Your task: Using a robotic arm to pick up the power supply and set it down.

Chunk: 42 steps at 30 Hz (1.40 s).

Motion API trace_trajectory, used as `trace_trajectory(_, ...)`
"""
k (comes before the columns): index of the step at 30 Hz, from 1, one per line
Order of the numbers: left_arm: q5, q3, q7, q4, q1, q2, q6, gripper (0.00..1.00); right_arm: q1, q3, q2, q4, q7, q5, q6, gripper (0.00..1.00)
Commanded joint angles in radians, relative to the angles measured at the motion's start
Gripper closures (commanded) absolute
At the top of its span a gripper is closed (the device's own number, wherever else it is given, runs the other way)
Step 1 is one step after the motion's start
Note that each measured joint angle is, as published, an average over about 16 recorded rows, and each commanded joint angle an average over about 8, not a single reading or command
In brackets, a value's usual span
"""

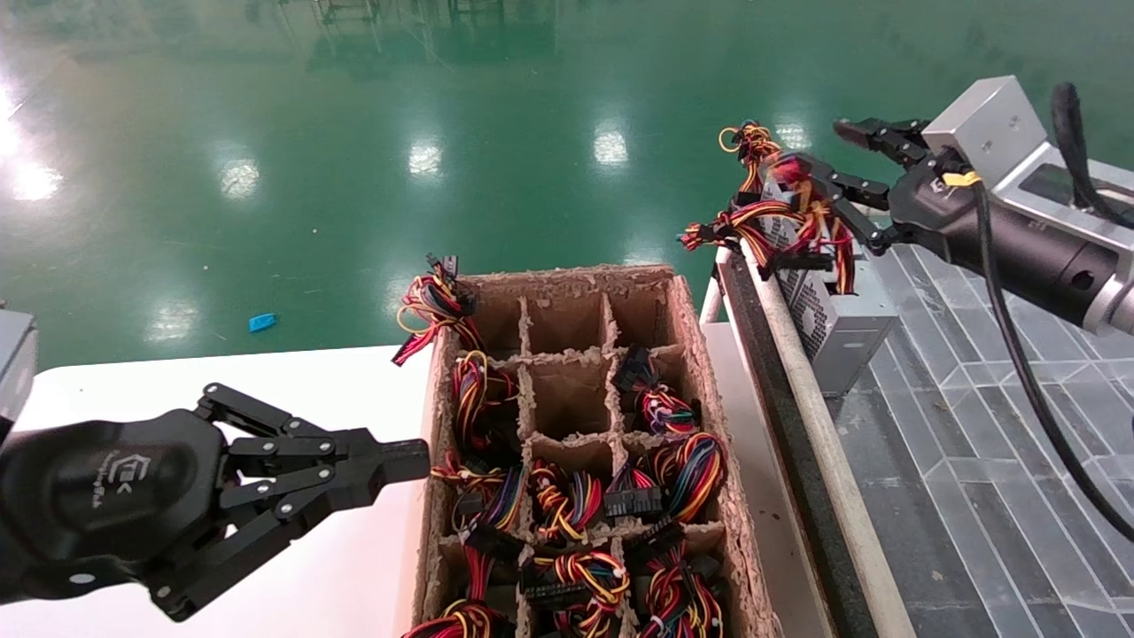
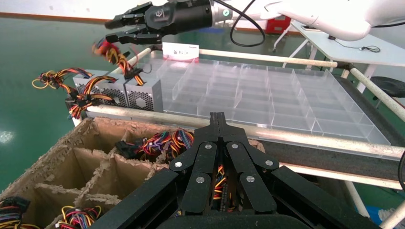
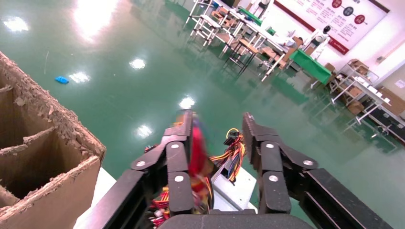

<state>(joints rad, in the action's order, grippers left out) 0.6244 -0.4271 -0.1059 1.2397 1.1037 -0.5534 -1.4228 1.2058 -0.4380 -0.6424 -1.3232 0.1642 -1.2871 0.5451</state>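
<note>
Right gripper (image 1: 828, 155) partly open above the wire bundle (image 1: 780, 208) of a power supply (image 1: 828, 306), fingers either side of the wires, not closed on them. Supply standing on the grey tray (image 1: 966, 443), hard against the white rail (image 1: 819, 425), more supplies (image 2: 102, 93) in a row beside it. Clear dividers (image 2: 267, 102) further along the tray. Left gripper (image 1: 403, 462) pinched closed, parked over the white table (image 1: 221, 381) just beside the cardboard crate (image 1: 700, 354). Crate cells partly full of wired units (image 1: 660, 483), the far cells bare.
</note>
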Motion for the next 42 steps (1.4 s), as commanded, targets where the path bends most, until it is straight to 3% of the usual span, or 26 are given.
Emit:
trace_trajectory(1, 0.0, 0.0, 0.0, 0.0, 0.0, 0.0, 0.0, 1.0, 0.0, 0.001, 0.003, -0.005, 0.005, 0.001, -0.001, 0.0)
trace_trajectory(12, 0.0, 0.0, 0.0, 0.0, 0.0, 0.0, 0.0, 1.0, 0.017, 0.059, -0.022, -0.025, -0.087, 0.116, 0.09, 0.0)
trace_trajectory(20, 0.0, 0.0, 0.0, 0.0, 0.0, 0.0, 0.0, 1.0, 0.002, 0.067, -0.015, -0.02, -0.076, 0.161, 0.191, 0.0)
trace_trajectory(21, 0.0, 0.0, 0.0, 0.0, 0.0, 0.0, 0.0, 0.97, 0.0, 0.069, -0.014, -0.019, -0.074, 0.168, 0.206, 0.0)
trace_trajectory(29, 0.0, 0.0, 0.0, 0.0, 0.0, 0.0, 0.0, 0.0, -0.021, 0.083, -0.007, -0.01, -0.058, 0.229, 0.322, 0.0)
trace_trajectory(42, 0.0, 0.0, 0.0, 0.0, 0.0, 0.0, 0.0, 0.0, -0.055, 0.106, 0.005, 0.005, -0.033, 0.33, 0.516, 0.0)
